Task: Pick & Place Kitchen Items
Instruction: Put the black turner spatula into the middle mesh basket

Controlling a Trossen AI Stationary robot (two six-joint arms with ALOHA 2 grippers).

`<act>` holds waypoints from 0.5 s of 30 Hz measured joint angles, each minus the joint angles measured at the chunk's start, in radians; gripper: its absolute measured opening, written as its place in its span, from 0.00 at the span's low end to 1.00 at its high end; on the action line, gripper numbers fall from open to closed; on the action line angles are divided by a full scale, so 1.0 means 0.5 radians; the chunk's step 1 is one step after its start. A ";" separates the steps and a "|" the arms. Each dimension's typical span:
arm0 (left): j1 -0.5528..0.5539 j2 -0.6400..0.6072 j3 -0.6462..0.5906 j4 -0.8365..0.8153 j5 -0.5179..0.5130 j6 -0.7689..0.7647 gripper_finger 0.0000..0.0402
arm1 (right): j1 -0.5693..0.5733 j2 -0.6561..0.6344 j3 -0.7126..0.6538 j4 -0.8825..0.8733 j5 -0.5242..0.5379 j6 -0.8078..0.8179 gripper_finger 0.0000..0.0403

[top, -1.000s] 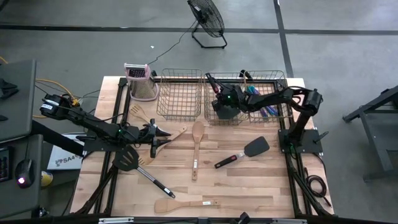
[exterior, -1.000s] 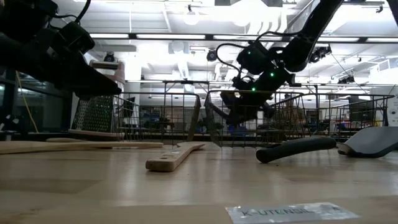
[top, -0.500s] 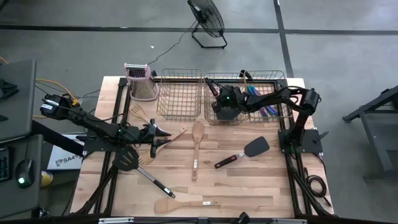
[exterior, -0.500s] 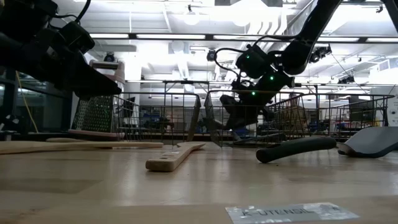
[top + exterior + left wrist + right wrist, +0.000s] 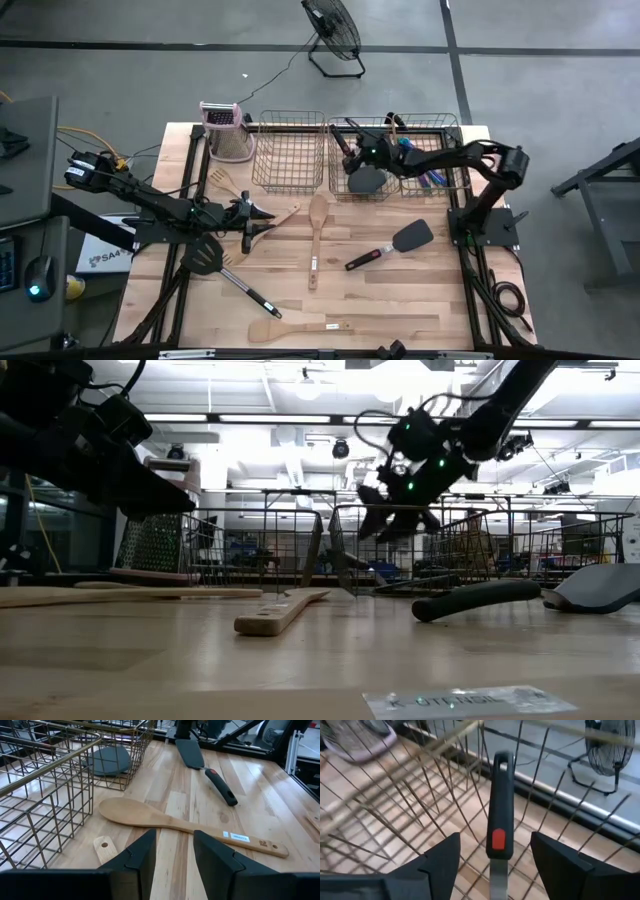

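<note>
Nearest the front edge of the bench [image 5: 400, 300] lies a light wooden spatula [image 5: 298, 328], flat and alone. Farther in, a black slotted spatula [image 5: 215, 262] rests beside my left end effector [image 5: 268, 222], whose fingers stand partly apart and hold nothing — they hover low over the boards, pointing at a long wooden spoon [image 5: 185, 826] that lies just ahead of them. A second wooden spatula's handle end [image 5: 105, 847] sits just beside those fingers. To the right of the spoon a black turner with a black-red handle [image 5: 392, 245] lies slantwise on the wood.

At the back stand three wire baskets. The left basket [image 5: 290, 150] shows only bare mesh. Over the middle basket [image 5: 440, 125] hangs my right end effector [image 5: 352, 150], fingers spread wide and gripping nothing — between them, lower down, a black spatula [image 5: 501, 815] with a red mark on its handle leans on the wires, its dark blade [image 5: 366, 180] on the basket floor. Blue-purple cutlery [image 5: 425, 175] lies in the right basket.
</note>
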 joint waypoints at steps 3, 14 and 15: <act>0.000 0.000 0.000 0.001 -0.001 0.001 0.32 | 0.002 -0.114 0.000 -0.028 -0.018 -0.046 0.59; 0.000 0.000 0.000 -0.002 0.000 0.000 0.32 | 0.047 -0.493 0.000 -0.261 -0.233 -0.148 0.59; 0.000 0.000 0.000 -0.001 -0.001 0.000 0.32 | 0.055 -0.518 0.000 -0.272 -0.270 -0.154 0.59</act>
